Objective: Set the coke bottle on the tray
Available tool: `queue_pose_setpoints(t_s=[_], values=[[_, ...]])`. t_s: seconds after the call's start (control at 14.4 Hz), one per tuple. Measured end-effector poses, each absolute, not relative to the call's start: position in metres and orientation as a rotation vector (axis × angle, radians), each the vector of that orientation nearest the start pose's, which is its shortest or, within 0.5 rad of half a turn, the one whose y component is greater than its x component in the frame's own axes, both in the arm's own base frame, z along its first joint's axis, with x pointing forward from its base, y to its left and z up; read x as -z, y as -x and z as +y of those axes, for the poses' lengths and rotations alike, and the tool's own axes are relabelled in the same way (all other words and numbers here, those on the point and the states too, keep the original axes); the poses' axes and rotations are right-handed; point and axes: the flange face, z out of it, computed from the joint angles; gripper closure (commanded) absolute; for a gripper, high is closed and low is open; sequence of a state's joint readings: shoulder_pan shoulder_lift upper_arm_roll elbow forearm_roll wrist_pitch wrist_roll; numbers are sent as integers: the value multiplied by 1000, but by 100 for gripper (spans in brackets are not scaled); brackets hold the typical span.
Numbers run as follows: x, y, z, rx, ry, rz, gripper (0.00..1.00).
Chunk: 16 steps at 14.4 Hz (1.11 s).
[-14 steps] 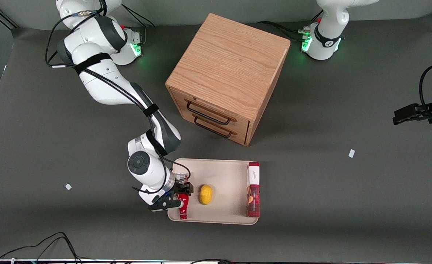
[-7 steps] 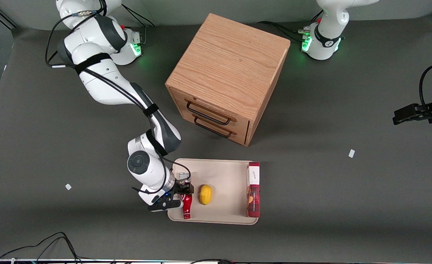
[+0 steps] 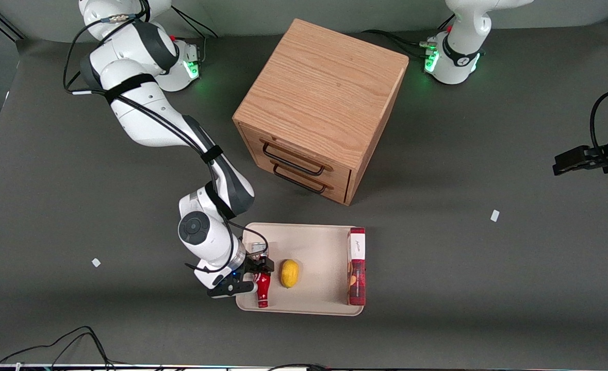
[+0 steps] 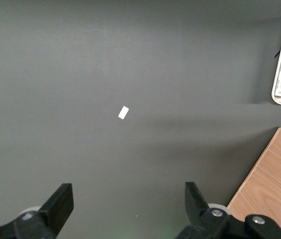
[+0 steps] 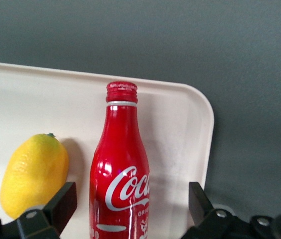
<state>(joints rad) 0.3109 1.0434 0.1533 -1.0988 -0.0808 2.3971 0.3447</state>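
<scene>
Red bottle: coke bottle [image 5: 123, 174] lies flat on tray, between spread fingers, neither visibly touching it.
Gripper: gripper [image 3: 251, 279] low over tray's working-arm end; jaws released, wide apart.
Progress: placement looks done; only retreat remains.
Tray: tray [image 3: 314, 242] beige.
Neighbours: lemon [image 3: 290, 273] just beside bottle; red box [image 3: 356, 265] at parked-arm edge.

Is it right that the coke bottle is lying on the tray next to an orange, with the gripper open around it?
Not quite: the fruit beside the coke bottle on the tray is a yellow lemon, not an orange. The right wrist view shows it, with the gripper open around the bottle.
</scene>
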Motion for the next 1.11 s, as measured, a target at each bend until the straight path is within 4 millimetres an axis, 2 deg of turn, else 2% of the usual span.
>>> queue_pose_setpoints(t_s=[0.21, 0.42, 0.63, 0.97, 1.11], values=[[-236, -732, 297, 346, 2968, -91, 0], [-270, -716, 247, 298, 3009, -29, 0], [-323, -677, 203, 210, 3030, 63, 0], [-443, -594, 126, 36, 3123, 188, 0], [-482, -565, 96, 23, 3107, 179, 0]])
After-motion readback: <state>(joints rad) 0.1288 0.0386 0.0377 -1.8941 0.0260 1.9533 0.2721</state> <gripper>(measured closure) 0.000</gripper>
